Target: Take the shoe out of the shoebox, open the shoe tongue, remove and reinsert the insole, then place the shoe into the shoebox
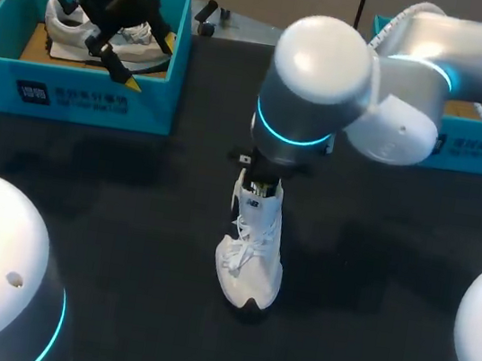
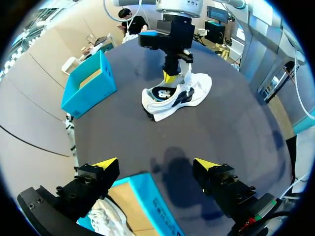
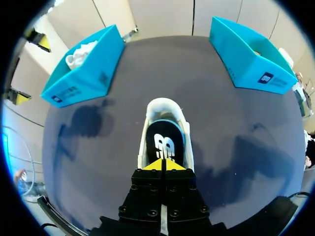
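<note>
Right wrist view: the right gripper (image 3: pixel 162 164) is seen pressed shut at the near end of the insole (image 3: pixel 165 140), which is laid straight ahead inside the shoe (image 3: pixel 162 105).

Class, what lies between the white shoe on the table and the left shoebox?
Only bare black table separates shoe and left shoebox, seen in the head view.

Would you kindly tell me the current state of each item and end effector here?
Shoe on table: standing on its sole, out of the box.
Insole: inside that shoe.
Left shoebox: open, holding a second shoe.
Right shoebox: open.
Left end effector: open, above the left shoebox.
Right end effector: shut, at the shoe's opening.
</note>
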Controlling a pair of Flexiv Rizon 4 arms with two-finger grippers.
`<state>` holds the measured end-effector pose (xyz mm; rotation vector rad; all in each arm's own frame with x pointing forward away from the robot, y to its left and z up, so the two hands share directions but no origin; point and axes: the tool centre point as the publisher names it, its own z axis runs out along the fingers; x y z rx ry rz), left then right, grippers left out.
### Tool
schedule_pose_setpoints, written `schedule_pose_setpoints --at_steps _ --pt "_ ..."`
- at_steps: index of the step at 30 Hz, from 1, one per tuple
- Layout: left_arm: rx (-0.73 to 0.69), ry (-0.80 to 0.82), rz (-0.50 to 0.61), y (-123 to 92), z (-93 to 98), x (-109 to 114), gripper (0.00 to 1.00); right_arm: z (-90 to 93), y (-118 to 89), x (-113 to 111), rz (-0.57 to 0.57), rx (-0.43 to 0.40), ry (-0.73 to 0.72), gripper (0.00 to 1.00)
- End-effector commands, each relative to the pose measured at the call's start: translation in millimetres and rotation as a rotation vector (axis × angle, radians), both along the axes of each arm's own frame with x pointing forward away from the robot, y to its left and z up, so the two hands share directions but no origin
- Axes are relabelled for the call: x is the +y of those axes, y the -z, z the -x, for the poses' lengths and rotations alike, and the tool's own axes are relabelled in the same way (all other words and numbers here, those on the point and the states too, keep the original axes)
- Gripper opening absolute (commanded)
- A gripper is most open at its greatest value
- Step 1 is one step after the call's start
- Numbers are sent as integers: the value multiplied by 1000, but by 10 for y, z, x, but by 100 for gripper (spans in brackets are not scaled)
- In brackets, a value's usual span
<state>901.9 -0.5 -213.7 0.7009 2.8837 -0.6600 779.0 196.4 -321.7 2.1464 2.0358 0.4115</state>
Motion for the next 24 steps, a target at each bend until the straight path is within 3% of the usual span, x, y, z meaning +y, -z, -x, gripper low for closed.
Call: schedule_pose_setpoints --at_steps 1,24 --pt "0 1 -3 -5 3 4 100 -36 91 13 -15 38 -8 0" --pt "0 1 -3 -5 3 4 100 -31 593 -52 -20 168 -40 0"
